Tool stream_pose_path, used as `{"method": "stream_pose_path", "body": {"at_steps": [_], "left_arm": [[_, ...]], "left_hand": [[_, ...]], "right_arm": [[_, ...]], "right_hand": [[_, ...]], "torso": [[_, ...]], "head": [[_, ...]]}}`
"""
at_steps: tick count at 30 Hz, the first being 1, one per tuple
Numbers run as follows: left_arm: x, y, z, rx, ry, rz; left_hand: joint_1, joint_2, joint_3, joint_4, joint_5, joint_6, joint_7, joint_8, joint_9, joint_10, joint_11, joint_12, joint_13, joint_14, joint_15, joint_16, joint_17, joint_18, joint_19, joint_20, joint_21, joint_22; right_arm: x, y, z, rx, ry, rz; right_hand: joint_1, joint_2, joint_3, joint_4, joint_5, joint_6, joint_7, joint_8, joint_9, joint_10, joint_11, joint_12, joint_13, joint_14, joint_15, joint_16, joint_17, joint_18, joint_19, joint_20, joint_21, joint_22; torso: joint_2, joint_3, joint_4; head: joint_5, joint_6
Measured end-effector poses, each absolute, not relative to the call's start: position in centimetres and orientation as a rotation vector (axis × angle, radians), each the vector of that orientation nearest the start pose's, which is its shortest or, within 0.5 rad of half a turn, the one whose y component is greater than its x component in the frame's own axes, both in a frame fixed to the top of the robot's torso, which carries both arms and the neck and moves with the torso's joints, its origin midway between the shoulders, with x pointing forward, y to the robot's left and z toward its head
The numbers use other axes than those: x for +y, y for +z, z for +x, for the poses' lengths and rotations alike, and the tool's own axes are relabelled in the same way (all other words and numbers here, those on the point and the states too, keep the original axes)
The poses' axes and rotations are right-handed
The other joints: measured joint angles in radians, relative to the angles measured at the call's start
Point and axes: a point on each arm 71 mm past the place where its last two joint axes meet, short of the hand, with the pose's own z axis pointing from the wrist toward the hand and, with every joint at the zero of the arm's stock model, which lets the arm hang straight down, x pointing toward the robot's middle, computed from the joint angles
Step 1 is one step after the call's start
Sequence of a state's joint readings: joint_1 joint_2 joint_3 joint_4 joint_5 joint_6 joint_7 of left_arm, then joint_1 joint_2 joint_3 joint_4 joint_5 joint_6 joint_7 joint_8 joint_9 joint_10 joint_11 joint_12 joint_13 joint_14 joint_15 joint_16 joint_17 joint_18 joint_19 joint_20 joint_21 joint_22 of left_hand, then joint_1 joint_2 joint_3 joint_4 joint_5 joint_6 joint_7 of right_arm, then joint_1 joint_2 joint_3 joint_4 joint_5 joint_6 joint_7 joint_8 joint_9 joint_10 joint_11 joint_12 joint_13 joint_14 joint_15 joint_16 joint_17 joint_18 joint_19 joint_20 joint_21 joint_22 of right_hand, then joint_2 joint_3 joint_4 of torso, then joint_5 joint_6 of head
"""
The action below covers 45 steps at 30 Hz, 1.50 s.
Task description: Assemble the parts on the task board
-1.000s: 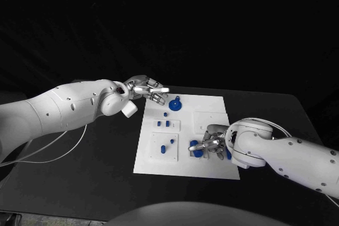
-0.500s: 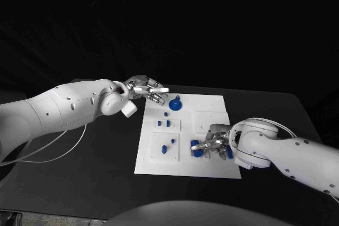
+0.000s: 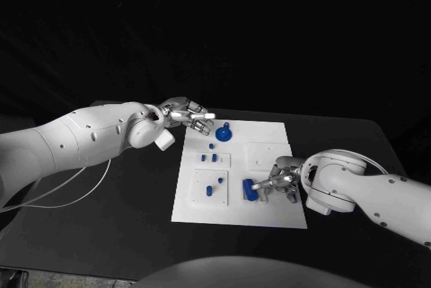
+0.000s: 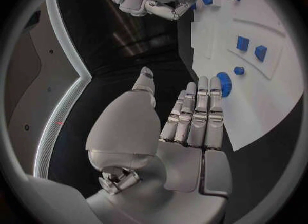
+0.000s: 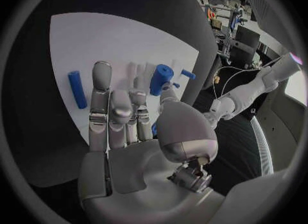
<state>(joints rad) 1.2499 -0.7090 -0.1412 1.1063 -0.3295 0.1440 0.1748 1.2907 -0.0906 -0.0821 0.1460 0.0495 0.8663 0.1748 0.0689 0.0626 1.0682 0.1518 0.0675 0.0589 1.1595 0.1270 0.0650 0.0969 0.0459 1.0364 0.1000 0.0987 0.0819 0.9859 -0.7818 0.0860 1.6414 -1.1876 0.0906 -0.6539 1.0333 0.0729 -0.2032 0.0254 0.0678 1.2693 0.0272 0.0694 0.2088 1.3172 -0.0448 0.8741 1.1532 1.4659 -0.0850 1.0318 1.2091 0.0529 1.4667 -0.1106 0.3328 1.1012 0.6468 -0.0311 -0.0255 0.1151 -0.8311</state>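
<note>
The black table [image 3: 108, 225] carried the white task board [image 3: 235, 210] at its middle. My left hand [image 3: 187, 118] hovered at the board's far left corner, fingers straight and apart, grasping nothing. My right hand [image 3: 278, 181] sat over the near right part, only its thumb tip touching a blue cylinder part [image 5: 160, 78]; a blue rod [image 5: 77, 89] lay beside it
</note>
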Motion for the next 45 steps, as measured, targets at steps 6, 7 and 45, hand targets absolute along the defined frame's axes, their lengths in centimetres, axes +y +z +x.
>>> {"method": "stream_pose_path", "body": {"at_steps": [6,7,45], "left_arm": [[24.6,-22.4,54.0,1.944,-1.331,-0.787],[24.6,-22.4,54.0,1.944,-1.331,-0.787],[24.3,-22.3,53.8,1.935,-1.360,-0.815]], "left_hand": [[0.000,0.000,0.000,0.000,0.000,0.000,0.000,0.000,0.000,0.000,0.000,0.000,0.000,0.000,0.000,0.000,0.000,0.000,0.000,0.000,0.000,0.000],[0.000,0.000,0.000,0.000,0.000,0.000,0.000,0.000,0.000,0.000,0.000,0.000,0.000,0.000,0.000,0.000,0.000,0.000,0.000,0.000,0.000,0.000],[-0.010,0.010,-0.003,-0.009,0.000,0.000,0.000,0.000,0.000,0.000,0.000,0.000,0.000,0.000,0.000,0.000,0.000,0.000,0.000,0.000,0.000,0.000]], "right_arm": [[-16.6,-26.3,42.4,2.397,0.462,0.190],[-16.6,-26.2,42.4,2.398,0.469,0.192],[-15.2,-26.2,42.1,2.425,0.583,0.148]], "right_hand": [[0.034,-0.037,0.013,-0.035,0.015,-0.017,0.002,-0.003,0.092,0.000,0.000,0.008,-0.002,0.000,0.000,0.000,-0.003,0.000,0.000,0.000,0.000,-0.003],[0.042,-0.043,0.016,-0.044,0.024,-0.015,0.000,-0.004,0.114,0.000,0.000,0.008,-0.002,0.000,0.000,0.000,-0.004,0.000,0.000,0.000,0.000,-0.004],[-0.021,-0.175,0.537,-0.173,0.545,-0.046,-0.054,0.000,0.882,0.011,-0.025,0.057,0.012,-0.003,-0.022,0.000,-0.010,-0.016,0.000,-0.018,0.000,-0.005]], "torso": [[0.000,0.0000,-0.0005],[0.000,0.0000,-0.0005],[0.000,0.0000,0.0000]], "head": [[0.001,0.000],[0.001,0.000],[0.001,-0.003]]}}
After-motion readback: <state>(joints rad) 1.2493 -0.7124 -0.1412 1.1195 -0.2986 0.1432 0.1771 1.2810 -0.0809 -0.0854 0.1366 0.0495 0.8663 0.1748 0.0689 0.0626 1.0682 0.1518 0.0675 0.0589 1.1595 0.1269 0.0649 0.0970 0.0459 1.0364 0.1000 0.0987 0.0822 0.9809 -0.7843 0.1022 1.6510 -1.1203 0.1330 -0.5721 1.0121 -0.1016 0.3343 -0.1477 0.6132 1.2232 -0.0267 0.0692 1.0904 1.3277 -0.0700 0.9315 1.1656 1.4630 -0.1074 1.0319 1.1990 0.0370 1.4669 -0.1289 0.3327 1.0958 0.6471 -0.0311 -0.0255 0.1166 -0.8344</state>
